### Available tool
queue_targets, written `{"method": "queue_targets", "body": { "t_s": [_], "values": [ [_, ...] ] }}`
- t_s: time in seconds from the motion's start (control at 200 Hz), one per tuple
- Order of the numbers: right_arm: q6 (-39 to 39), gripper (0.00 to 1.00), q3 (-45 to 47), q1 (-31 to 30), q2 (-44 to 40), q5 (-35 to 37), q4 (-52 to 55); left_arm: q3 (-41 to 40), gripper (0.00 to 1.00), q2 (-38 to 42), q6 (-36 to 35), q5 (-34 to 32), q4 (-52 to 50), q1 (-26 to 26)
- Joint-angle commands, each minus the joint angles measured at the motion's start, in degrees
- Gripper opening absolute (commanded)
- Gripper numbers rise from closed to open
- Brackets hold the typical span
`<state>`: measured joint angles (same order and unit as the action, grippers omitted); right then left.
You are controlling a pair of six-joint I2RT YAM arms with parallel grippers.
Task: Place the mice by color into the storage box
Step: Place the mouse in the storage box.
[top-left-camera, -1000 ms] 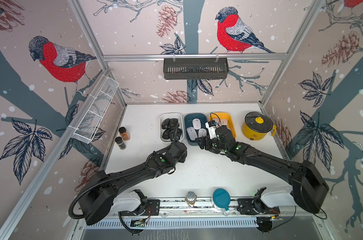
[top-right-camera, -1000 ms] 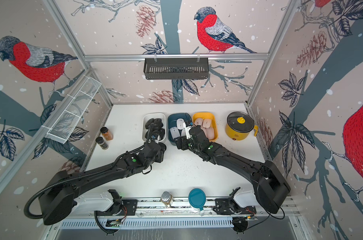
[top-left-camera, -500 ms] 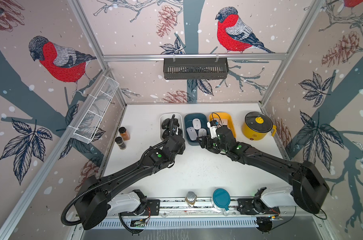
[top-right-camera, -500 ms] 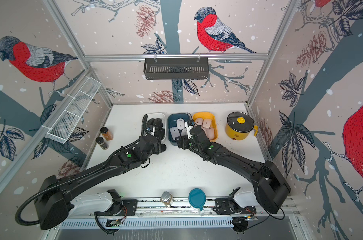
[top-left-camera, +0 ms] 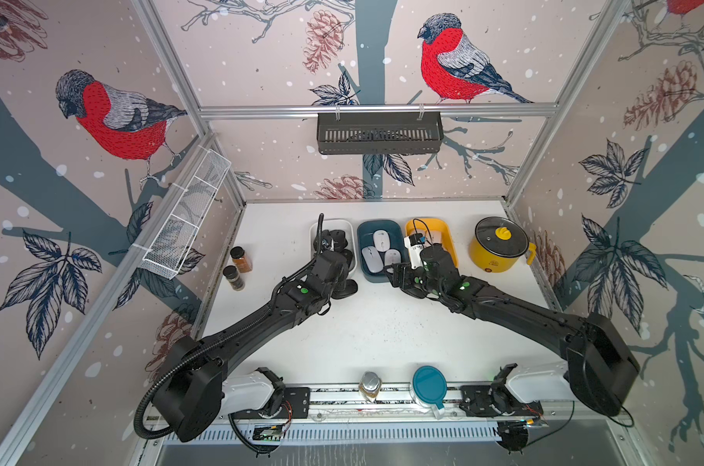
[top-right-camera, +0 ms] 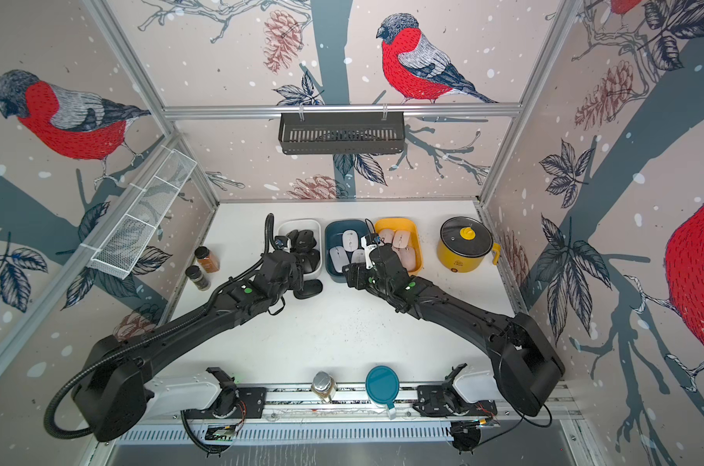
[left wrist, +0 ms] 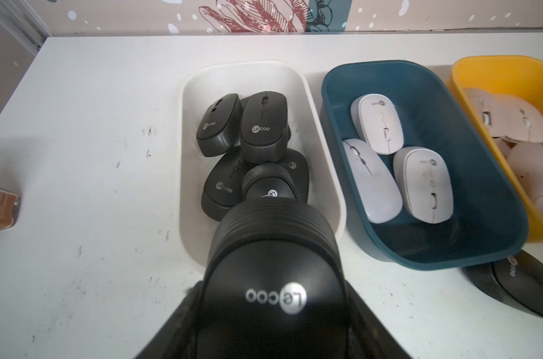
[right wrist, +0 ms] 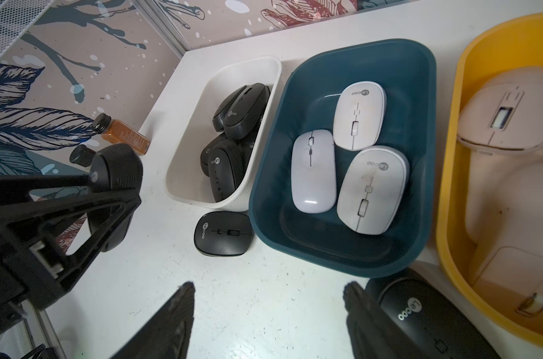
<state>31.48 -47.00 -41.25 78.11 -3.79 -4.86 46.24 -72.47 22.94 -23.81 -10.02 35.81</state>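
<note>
Left hand (left wrist: pixel 275 289): clenched on the held black mouse (left wrist: pixel 273 248), logo up, ribbed end pointing away from the arm. It hangs over the near rim of the white bin (left wrist: pixel 183 130). Several black mice (left wrist: pixel 262 124) are piled inside, some leaning on each other.

Right hand (right wrist: pixel 268 286): released, fingers spread, only bare desk (top-left-camera: pixel 382 331) between them. It hovers at the near edge of the teal bin (right wrist: pixel 425 93). A second black mouse (right wrist: pixel 419 320) lies on the desk just outside one finger (right wrist: pixel 357 310); cannot tell if they touch. A third black mouse (right wrist: pixel 223 233) lies flat on the desk, close against the near corners of the white and teal bins.

Teal bin: three white mice (right wrist: pixel 313 171), far end open. Yellow bin (right wrist: pixel 450 155): pink mice (right wrist: pixel 497 124) crowded together.

The three bins stand in a row, sides nearly touching. Two spice jars (top-left-camera: pixel 237 266) stand beside the left wall and a yellow pot (top-left-camera: pixel 497 250) stands right of the bins. There is a broad bare stretch of desk between the arms.
</note>
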Motion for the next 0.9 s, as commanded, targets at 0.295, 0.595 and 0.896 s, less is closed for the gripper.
{"method": "queue_targets", "body": {
  "t_s": [0.295, 0.595, 0.896],
  "values": [
    [1.2, 0.76, 1.4, 0.4, 0.6, 0.3, -1.7, 4.8, 0.53, -11.4, -4.3, 3.5, 8.9, -6.3],
    [0.8, 0.76, 1.0, 1.4, 0.2, 0.9, -0.9, 6.7, 0.54, -16.6, -4.7, 6.6, 12.0, -9.2],
    [0.9, 0.76, 0.7, 1.7, 0.8, 0.6, -0.7, 8.1, 0.54, -20.0, -4.4, 11.3, 13.4, -13.2]
  ]
}}
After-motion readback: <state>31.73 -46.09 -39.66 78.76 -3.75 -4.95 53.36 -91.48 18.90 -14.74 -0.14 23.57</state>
